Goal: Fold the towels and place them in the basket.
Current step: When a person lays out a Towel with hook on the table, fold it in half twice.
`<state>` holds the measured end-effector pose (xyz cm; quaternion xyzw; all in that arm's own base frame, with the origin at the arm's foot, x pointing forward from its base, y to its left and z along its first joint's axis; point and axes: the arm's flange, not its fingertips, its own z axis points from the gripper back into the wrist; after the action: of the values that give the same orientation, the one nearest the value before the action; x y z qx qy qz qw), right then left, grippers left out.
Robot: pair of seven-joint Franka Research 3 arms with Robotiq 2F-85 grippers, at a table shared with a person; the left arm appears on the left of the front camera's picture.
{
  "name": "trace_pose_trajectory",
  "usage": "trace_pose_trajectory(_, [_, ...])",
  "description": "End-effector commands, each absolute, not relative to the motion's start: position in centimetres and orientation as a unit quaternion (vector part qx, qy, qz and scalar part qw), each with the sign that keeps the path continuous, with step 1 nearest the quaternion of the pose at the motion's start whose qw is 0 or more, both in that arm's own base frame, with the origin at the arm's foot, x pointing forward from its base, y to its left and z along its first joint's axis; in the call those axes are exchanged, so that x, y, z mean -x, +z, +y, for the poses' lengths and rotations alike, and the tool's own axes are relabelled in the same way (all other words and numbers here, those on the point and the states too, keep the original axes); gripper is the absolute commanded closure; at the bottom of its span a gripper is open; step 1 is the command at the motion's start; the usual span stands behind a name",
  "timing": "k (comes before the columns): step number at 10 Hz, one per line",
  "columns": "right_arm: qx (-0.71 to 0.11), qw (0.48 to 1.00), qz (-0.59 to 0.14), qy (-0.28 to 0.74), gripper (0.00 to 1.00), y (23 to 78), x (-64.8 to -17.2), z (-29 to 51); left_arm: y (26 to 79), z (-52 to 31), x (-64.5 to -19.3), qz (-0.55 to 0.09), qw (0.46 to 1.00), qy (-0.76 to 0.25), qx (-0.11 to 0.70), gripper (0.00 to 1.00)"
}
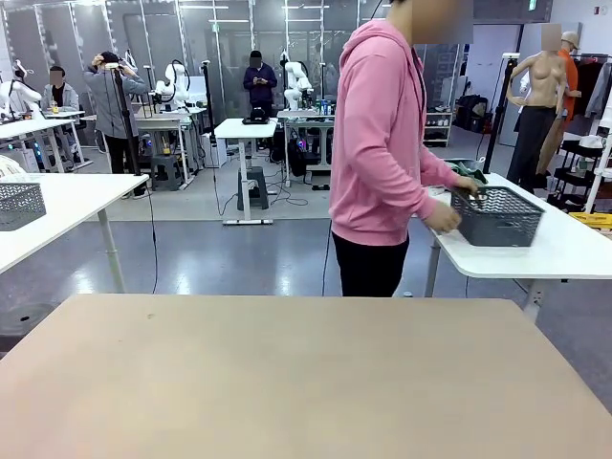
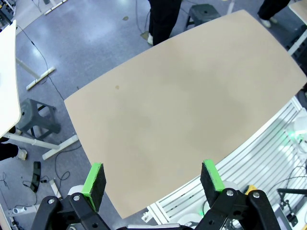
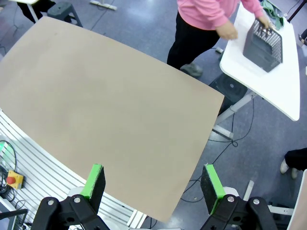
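Hovering over the tan table [image 2: 182, 96], left gripper [image 2: 152, 167] and right gripper [image 3: 152, 167] stand spread. Far ahead of the right gripper, a person [image 3: 206, 12] grips the basket [image 3: 263, 42]; contents indiscernible; green towel [image 3: 271, 8] just past it.

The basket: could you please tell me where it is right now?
In the front view, the basket sits on the white side table at the right, with the person's hand at its left end.
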<state>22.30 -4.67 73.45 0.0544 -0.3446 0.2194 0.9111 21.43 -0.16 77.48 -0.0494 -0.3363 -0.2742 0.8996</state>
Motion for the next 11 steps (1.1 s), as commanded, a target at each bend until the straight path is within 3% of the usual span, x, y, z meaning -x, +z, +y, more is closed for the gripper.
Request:
trace_pose_trajectory(1, [-0.056,0.911,-0.346,0.216,0.0,73.5,-22.25,-4.75,77.74,-0.22,-21.23,-0.336,0.899,-0.276,0.045,0.0])
trace_pose_trajectory(11, [-0.056,0.911,-0.346,0.216,0.0,73.5,-22.25,-4.75,77.74,-0.22,-21.23,-0.336,0.899,-0.276,0.045,0.0])
